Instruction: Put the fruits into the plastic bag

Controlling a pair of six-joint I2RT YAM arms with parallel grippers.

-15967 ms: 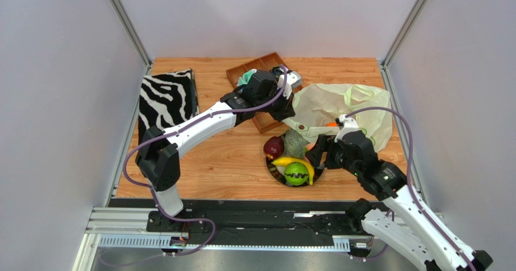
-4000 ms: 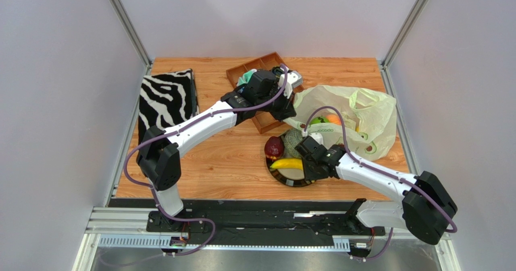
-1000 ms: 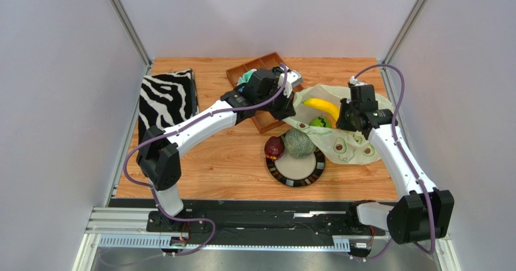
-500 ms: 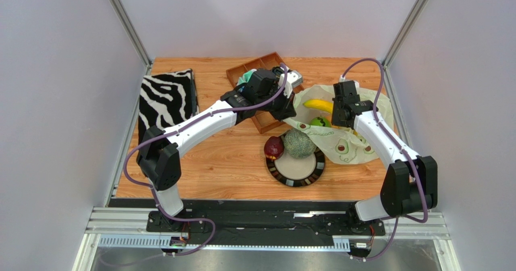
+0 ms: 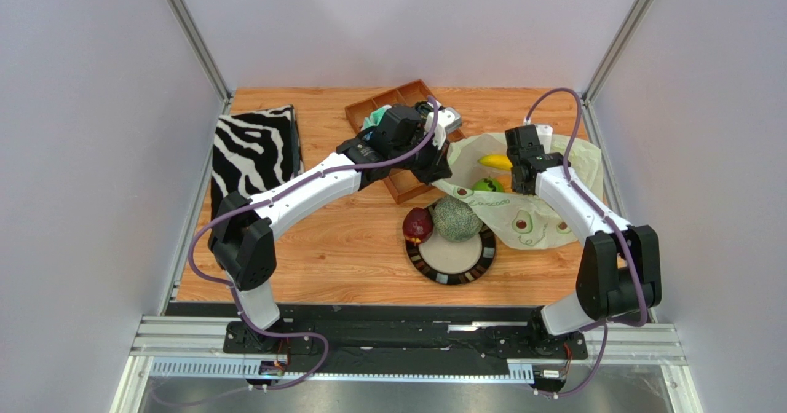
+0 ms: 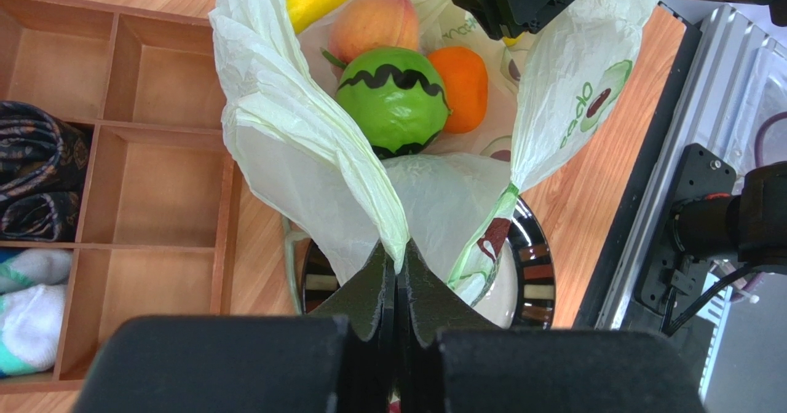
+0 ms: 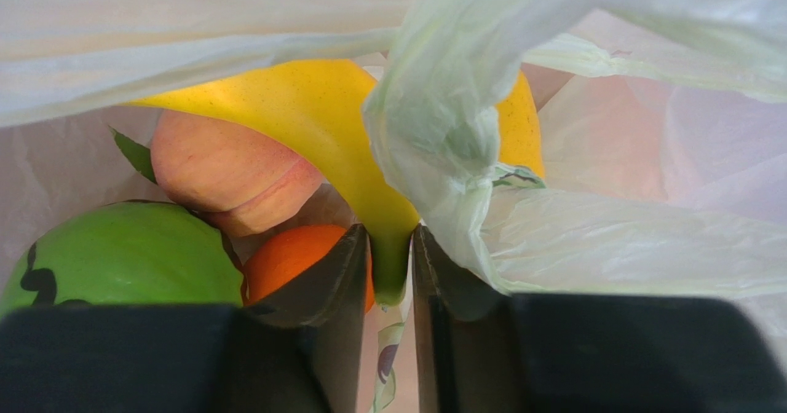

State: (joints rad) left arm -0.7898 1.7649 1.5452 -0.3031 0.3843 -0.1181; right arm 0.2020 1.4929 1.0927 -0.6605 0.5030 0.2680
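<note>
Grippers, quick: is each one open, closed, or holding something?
Left gripper: closed, pinching the plastic bag by its edge.
Right gripper: partly open around the banana's tip, inside the bag.

White arms (image 5: 305, 187), black joints (image 5: 242, 247) (purple cables (image 5: 552, 90))

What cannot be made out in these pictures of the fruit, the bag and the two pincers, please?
Top external: the peach and orange are hidden by the plastic bag and the right arm.
Top external: the fingertips of the right pincer are hidden under its own wrist.
Right wrist: a bag fold covers the middle of the banana.
Left wrist: the melon and apple do not show; the bag blocks them.
</note>
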